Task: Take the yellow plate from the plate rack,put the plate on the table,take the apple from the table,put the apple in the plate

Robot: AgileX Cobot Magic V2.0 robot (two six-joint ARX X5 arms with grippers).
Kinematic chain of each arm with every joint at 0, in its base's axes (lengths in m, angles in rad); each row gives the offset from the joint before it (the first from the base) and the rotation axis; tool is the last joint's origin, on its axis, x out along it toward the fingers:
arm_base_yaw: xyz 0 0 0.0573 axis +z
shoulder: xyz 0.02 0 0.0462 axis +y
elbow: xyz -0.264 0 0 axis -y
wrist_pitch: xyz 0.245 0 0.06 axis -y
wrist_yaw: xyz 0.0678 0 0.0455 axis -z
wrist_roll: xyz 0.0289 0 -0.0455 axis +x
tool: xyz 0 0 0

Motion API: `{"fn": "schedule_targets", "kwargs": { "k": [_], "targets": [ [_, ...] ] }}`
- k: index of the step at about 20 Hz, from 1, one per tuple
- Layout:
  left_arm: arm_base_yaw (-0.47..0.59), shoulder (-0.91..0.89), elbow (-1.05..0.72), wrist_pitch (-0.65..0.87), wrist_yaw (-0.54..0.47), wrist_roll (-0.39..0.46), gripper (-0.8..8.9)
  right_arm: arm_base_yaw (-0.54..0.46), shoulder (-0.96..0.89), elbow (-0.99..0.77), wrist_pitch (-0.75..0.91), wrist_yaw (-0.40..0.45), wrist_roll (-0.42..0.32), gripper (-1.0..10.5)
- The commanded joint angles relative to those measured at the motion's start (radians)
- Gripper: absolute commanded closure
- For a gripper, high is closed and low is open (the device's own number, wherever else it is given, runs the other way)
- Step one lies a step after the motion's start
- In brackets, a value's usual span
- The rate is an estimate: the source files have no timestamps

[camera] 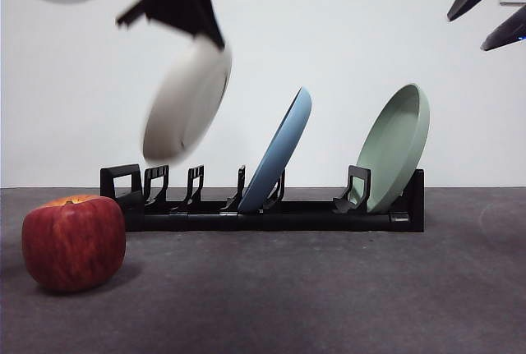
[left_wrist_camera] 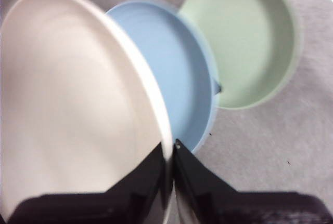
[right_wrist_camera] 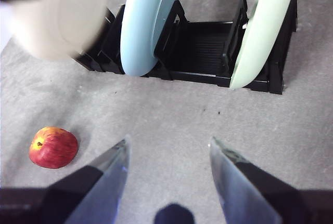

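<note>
The yellow plate (camera: 186, 100) hangs tilted and blurred above the left end of the plate rack (camera: 271, 213), lifted clear of its slots. My left gripper (camera: 209, 35) is shut on the plate's upper rim; in the left wrist view the plate (left_wrist_camera: 73, 109) fills the left side with the gripper (left_wrist_camera: 170, 154) pinching its edge. The apple (camera: 74, 241) sits on the table (camera: 329, 296) in front of the rack's left end, also seen as the apple (right_wrist_camera: 53, 147). My right gripper (right_wrist_camera: 169, 148) hovers open high over the table in front of the rack, its tips at the corner (camera: 489, 5).
A blue plate (camera: 279, 150) leans in the rack's middle slots and a sage-green plate (camera: 396, 144) stands at its right end. Both show in the wrist views, blue plate (right_wrist_camera: 146, 21) and green plate (right_wrist_camera: 263, 26). A white wall stands behind the rack.
</note>
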Motion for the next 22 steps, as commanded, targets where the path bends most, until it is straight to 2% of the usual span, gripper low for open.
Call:
{"fn": "schedule_targets", "kwargs": {
  "k": [1,4,7,9,13,16,18,22],
  "targets": [
    [-0.025,-0.044,0.065,-0.065,0.018,0.051,8.22,0.001,0.003,0.004,0.003,0.003,-0.009,6.9],
    [-0.081,-0.118,0.128,-0.159,0.053,0.098,8.22,0.001,0.003,0.004,0.003,0.002,-0.009,6.9],
    [-0.160,-0.209,0.135,-0.273,0.031,0.167,8.22,0.001,0.003,0.005,0.003,0.002,-0.009,6.9],
    [-0.240,-0.257,0.135,-0.342,-0.043,0.190,8.22,0.000,0.003,0.014,0.003,0.003,-0.009,6.9],
    [-0.458,-0.272,0.124,-0.428,-0.262,0.186,8.22,0.000,0.002,0.064,0.003,0.003,-0.007,6.9],
    [-0.615,-0.244,0.033,-0.385,-0.410,0.132,8.22,0.000,0.002,0.138,0.002,0.003,0.004,6.9],
    [-0.673,-0.228,-0.075,-0.311,-0.486,0.102,8.22,0.000,0.002,0.201,-0.005,0.004,0.012,6.9],
    [-0.709,-0.219,-0.339,-0.068,-0.517,0.051,8.22,0.000,0.001,0.317,-0.024,0.003,0.031,6.9]
  ]
}}
